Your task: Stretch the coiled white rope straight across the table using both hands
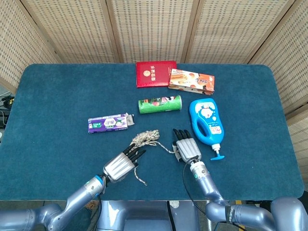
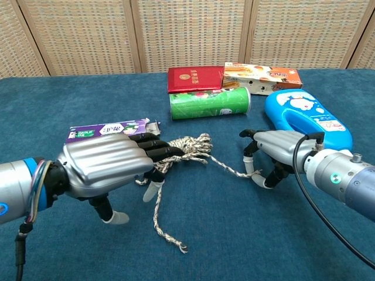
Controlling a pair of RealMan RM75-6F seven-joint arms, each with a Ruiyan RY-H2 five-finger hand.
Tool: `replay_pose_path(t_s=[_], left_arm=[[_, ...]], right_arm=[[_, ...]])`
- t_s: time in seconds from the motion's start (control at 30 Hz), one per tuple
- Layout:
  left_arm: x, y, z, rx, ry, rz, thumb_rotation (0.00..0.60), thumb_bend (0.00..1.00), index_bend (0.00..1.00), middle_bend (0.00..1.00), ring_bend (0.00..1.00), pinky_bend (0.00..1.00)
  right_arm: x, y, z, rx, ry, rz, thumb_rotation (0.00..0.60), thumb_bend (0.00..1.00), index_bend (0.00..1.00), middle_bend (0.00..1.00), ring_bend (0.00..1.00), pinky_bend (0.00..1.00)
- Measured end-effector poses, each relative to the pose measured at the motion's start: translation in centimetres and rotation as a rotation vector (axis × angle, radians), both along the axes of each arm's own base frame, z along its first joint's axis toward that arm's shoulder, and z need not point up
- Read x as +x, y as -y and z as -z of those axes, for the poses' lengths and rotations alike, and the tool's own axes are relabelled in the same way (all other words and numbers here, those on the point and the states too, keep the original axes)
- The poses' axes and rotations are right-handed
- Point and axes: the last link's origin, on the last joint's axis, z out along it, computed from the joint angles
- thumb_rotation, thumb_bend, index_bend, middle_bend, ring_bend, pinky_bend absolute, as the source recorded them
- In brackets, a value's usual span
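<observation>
The white rope (image 1: 144,138) (image 2: 186,146) lies coiled at mid-table, with a loose tail (image 2: 165,231) trailing toward the front edge. A single strand (image 2: 231,167) runs right from the coil. My right hand (image 1: 187,148) (image 2: 280,149) arches over that strand's end, which sits between its thumb and curled fingers. My left hand (image 1: 122,163) (image 2: 105,167) reaches in from the front left. Its fingers are stretched out, spread over the coil's left side, and grip nothing.
Behind the coil lies a green can (image 1: 160,104) on its side. A purple packet (image 1: 108,123) is at the left and a blue bottle (image 1: 207,120) stands close to my right hand. A red book (image 1: 155,73) and an orange box (image 1: 191,81) lie further back.
</observation>
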Motion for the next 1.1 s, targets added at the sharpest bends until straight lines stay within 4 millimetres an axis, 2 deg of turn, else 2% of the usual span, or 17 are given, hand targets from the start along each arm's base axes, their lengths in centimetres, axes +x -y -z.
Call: replay_pose_path(t_s=[0.4,1.1], left_arm=[[1.9,-0.5,2.2,-0.034,-0.039,0.054,0.6,0.25,0.52,0.0,0.0,0.0],[1.3,-0.4,4.4,-0.077,-0.078,0.068,0.6,0.28,0.53,0.0,0.0,0.0]], right_arm=[[-0.2,0.2,0.3,0.006,0.004,0.012,0.6,0.44,0.63,0.0,0.0,0.0],[-0.2,0.2,0.9,0.015,0.012,0.027,0.6,0.45,0.63,0.0,0.0,0.0]])
